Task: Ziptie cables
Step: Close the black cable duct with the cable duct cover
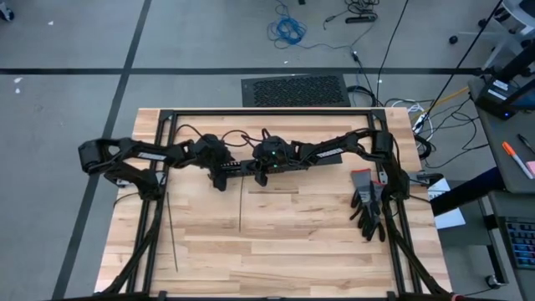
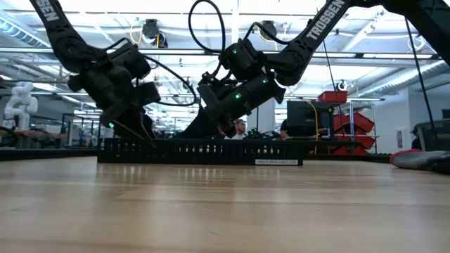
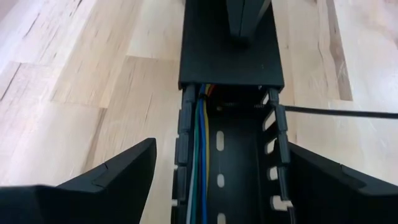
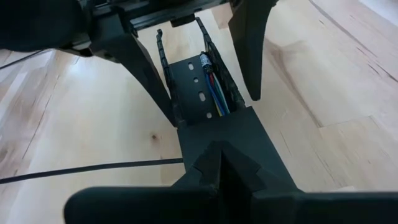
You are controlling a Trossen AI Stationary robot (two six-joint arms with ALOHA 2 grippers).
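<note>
Your left tool [image 1: 224,174] stands wide open astride the black slotted duct [image 1: 251,166] at the centre of the high view, holding nothing. Your right tool [image 1: 262,171] is shut, its tips pressed on the duct's flat cover [image 4: 230,134]. The cables [image 3: 200,155] lie inside the duct along one wall — one ziptie [image 1: 171,230] rests on the worktop [image 1: 284,242] at lower left.

Grey concrete floor [image 1: 209,38] crossed by dark tape lines [image 1: 251,70]; black floor grille [image 1: 295,89] at upper centre, blue coiled cable [image 1: 287,30] above it. Light wooden table [image 1: 284,242] at centre. At right edge, desk with orange pen [image 1: 517,158]. Behind, ceiling strip lights [image 2: 176,53], red bins [image 2: 351,123] at right, seated person [image 2: 240,128] at centre.
</note>
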